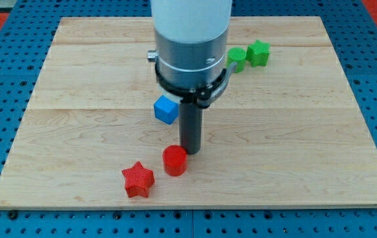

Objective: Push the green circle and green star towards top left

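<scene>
The green circle [237, 59] and the green star [259, 53] sit side by side, touching, at the view's upper right of the wooden board [76, 99], the star to the right. The arm's body partly hides the circle's left side. My tip [190, 151] rests on the board near the view's lower middle, far below and left of both green blocks. It stands just above and right of a red cylinder [174, 160], touching or nearly touching it.
A blue cube [166, 109] lies just left of the rod, above the tip. A red star [138, 179] lies at the lower left of the red cylinder, near the board's bottom edge. Blue pegboard surrounds the board.
</scene>
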You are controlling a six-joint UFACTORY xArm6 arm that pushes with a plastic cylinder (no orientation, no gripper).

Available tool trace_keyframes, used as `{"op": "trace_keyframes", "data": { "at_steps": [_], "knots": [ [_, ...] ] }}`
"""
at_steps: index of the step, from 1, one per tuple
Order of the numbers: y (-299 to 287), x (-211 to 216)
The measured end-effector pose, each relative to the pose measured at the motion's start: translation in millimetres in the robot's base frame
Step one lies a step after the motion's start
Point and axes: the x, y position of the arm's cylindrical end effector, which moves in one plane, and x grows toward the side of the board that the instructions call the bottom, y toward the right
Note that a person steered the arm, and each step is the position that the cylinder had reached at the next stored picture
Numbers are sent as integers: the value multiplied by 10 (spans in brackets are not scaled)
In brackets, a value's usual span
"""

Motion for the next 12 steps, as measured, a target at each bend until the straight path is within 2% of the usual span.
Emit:
{"op": "trace_keyframes", "data": {
  "at_steps": [1,2,3,4,5,6,9,12],
  "knots": [
    [122,339],
    [-296,348],
    [595,88],
    [1789,-796],
    [2546,-1825],
    [2087,-2249],
    [-757,-2606],
    [-631,-2327]
  ]
}}
